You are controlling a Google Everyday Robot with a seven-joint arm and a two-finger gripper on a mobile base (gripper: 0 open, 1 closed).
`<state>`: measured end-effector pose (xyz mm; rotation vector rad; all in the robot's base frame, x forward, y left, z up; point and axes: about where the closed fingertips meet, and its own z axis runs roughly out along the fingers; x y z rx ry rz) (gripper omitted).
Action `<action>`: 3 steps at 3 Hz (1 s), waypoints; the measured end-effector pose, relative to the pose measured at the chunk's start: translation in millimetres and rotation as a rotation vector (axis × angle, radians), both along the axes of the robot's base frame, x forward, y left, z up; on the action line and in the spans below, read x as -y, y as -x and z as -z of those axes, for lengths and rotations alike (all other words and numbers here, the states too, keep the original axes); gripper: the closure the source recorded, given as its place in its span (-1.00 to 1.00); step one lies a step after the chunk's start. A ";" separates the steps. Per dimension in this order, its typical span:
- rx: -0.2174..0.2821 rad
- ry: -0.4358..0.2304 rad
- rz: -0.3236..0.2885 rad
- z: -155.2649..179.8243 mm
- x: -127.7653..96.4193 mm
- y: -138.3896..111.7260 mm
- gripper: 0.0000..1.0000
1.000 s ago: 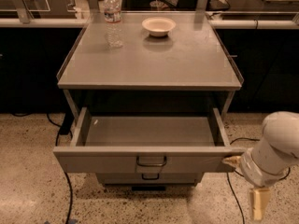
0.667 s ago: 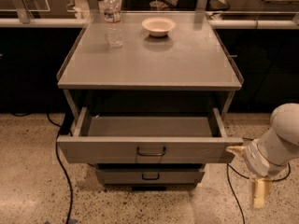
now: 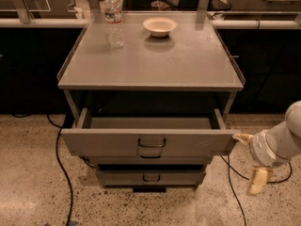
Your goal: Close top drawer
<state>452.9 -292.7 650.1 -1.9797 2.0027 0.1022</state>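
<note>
The top drawer (image 3: 113,142) is a wide grey metal drawer with a small dark wire handle (image 3: 151,143) at its centre. It stands partly pulled out under the grey cabinet top (image 3: 150,60), and its inside looks empty. My gripper (image 3: 250,159) is at the drawer front's right end, low on the right of the view. One cream fingertip (image 3: 242,138) touches the right edge of the front panel. The other fingertip (image 3: 258,180) hangs lower, well apart from it, so the gripper is open and holds nothing.
A narrower lower drawer (image 3: 150,177) sits under the top one. A water bottle (image 3: 114,20) and a white bowl (image 3: 160,26) stand on the cabinet top. Black cables (image 3: 60,159) run over the speckled floor on both sides. Dark counters stand behind.
The top drawer has slid back into the cabinet, so less of its inside shows. My gripper has moved up and inward along with the drawer's right end.
</note>
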 end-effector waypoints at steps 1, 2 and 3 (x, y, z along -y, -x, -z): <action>0.012 -0.041 0.034 1.4 3.2 -19.6 -1.00; -0.009 -0.079 0.057 11.7 5.0 -43.9 -1.00; -0.024 -0.097 0.068 19.0 5.1 -58.1 -1.00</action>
